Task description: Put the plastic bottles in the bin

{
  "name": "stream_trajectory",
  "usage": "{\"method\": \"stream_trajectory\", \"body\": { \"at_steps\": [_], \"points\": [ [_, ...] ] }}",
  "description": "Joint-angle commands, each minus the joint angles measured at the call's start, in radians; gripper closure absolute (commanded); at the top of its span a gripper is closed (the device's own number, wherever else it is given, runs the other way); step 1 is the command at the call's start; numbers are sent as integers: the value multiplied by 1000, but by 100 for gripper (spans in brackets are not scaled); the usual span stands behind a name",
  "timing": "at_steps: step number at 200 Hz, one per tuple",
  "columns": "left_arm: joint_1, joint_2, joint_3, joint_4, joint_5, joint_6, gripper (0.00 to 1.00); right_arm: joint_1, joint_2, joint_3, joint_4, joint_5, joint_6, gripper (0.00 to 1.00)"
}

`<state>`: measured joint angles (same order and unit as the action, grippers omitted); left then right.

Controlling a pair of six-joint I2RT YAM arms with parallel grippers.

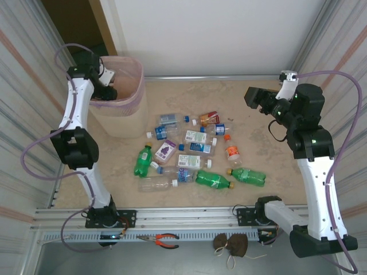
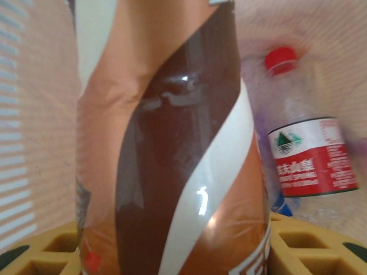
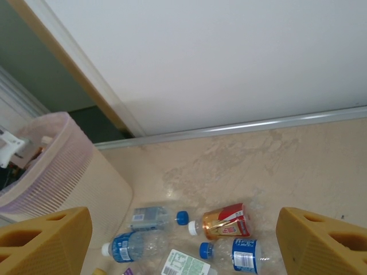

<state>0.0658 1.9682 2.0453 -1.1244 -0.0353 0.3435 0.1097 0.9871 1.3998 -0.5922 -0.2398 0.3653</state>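
Brown bottle (image 2: 172, 143) between left gripper (image 2: 178, 252) fingers, seemingly gripped, over bin (image 1: 127, 114) opening.

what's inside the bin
A red-capped bottle sits in the bin, behind the brown bottle that the left gripper holds. That bottle covers the rest.

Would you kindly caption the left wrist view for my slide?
Left gripper holding a brown bottle, red-capped bottle beyond.

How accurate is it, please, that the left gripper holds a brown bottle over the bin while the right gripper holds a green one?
The right gripper is open and empty, per the right wrist view; the left gripper does hold the brown bottle over the bin.
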Motion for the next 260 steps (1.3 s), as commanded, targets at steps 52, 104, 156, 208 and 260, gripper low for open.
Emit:
{"method": "stream_trajectory", "body": {
  "at_steps": [52, 104, 156, 208, 260],
  "points": [
    [9, 143, -7, -93, -65, -33, 55, -10, -4, -31, 23, -28, 9, 18],
    [9, 228, -29, -107, -59, -78, 53, -13, 31, -56, 26, -26, 2, 17],
    [9, 210, -60, -83, 0, -88, 37, -18, 88, -65, -27, -19, -22, 18],
    [8, 174, -61, -80, 28, -93, 32, -18, 163, -63, -120, -7, -56, 20],
    [9, 104, -49, -76, 113, -104, 29, 7, 261, -63, -221, 22, -104, 25]
  ]
}}
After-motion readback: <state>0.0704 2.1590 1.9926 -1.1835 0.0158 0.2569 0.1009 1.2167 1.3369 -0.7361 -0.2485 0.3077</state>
